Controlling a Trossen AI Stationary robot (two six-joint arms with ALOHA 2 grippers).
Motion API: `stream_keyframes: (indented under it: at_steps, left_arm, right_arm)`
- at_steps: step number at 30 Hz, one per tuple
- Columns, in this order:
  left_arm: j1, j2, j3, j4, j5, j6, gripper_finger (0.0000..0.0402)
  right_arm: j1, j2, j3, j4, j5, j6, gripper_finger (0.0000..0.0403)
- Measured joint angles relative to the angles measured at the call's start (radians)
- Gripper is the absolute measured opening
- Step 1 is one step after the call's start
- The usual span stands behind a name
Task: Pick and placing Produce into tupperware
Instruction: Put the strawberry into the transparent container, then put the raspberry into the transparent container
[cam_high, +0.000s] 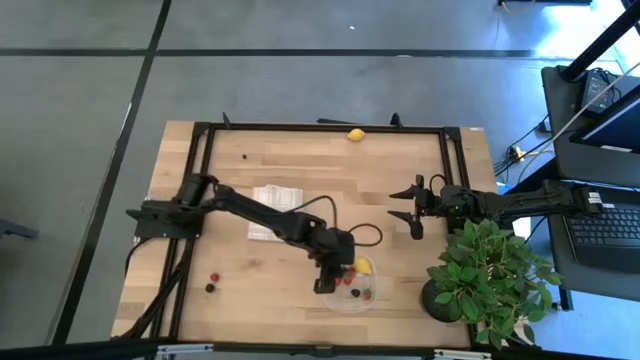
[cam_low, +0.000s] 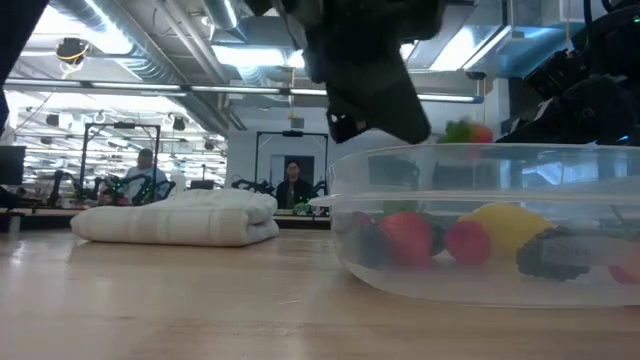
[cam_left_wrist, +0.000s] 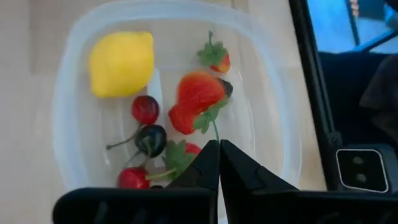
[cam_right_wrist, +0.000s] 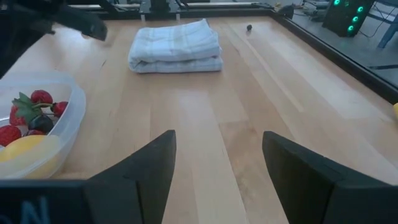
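Strawberry (cam_left_wrist: 198, 99) lies slantwise in tupperware (cam_left_wrist: 273, 112), beneath closed left gripper (cam_left_wrist: 219, 163)

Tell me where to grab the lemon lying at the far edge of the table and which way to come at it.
Grip the lemon across its narrow middle, descending from straight above. It lies alone on bare wood beside the table frame, so a sideways approach risks hitting the rail. The open right gripper seems nearer.

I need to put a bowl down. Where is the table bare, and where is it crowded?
Bare wood lies between the folded cloth and the open right claw. Crowded: the tupperware under the shut left claw, beside the plant.
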Motion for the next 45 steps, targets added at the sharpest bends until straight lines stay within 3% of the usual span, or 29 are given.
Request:
stream_keyframes:
  at_steps: [9, 40, 45]
  left_arm:
    - [0.0, 0.076, 0.135, -0.209, -0.095, 0.0, 0.0]
    - [-0.007, 0.076, 0.135, -0.213, -0.101, 0.0, 0.0027]
    - [-0.007, 0.062, 0.137, -0.227, -0.103, 0.056, 0.0028]
  right_arm:
    - [0.0, 0.0, 0.0, -0.012, 0.0, 0.001, 0.0241]
    - [0.0, 0.0, 0.0, -0.013, 0.0, 0.002, 0.0241]
    - [0.0, 0.0, 0.0, -0.013, 0.0, 0.002, 0.0241]
